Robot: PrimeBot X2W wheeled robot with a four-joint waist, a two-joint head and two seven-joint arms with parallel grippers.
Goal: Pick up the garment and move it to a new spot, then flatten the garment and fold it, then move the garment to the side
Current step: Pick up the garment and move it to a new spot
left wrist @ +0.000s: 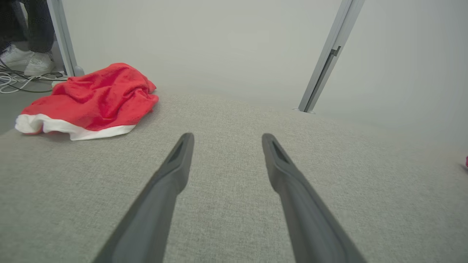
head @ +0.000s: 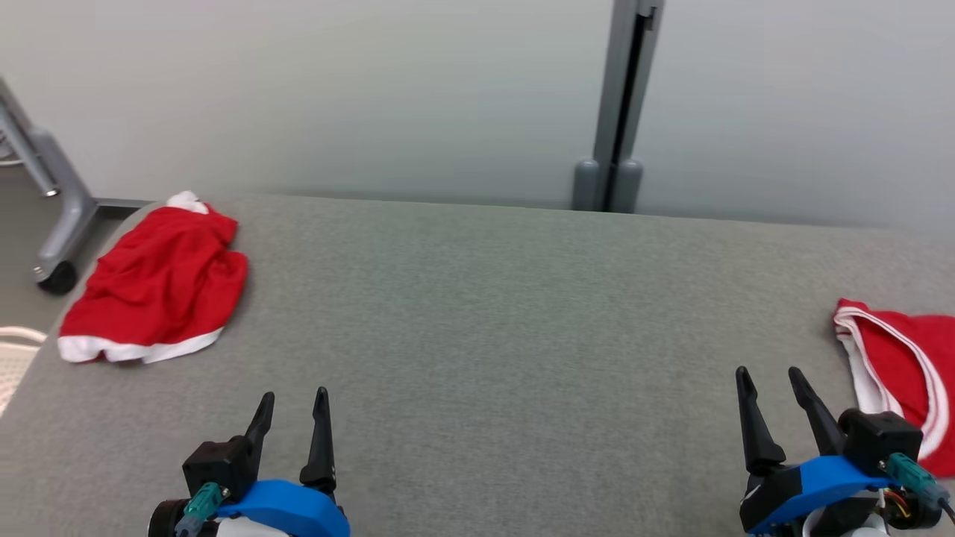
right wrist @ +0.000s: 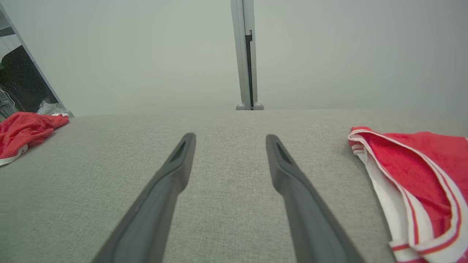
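Observation:
A crumpled red garment with a white hem lies at the far left of the grey table; the left wrist view has it at the upper left, the right wrist view at the left edge. A second red garment with white striped trim lies at the right edge, also at the right of the right wrist view. My left gripper hovers open and empty near the front left, well short of the crumpled garment. My right gripper is open and empty, just left of the striped garment.
A grey partition wall with an upright post stands behind the table. A wheeled stand leg is off the far left corner. In the left wrist view, cables lie on the floor beside a person's white shoes.

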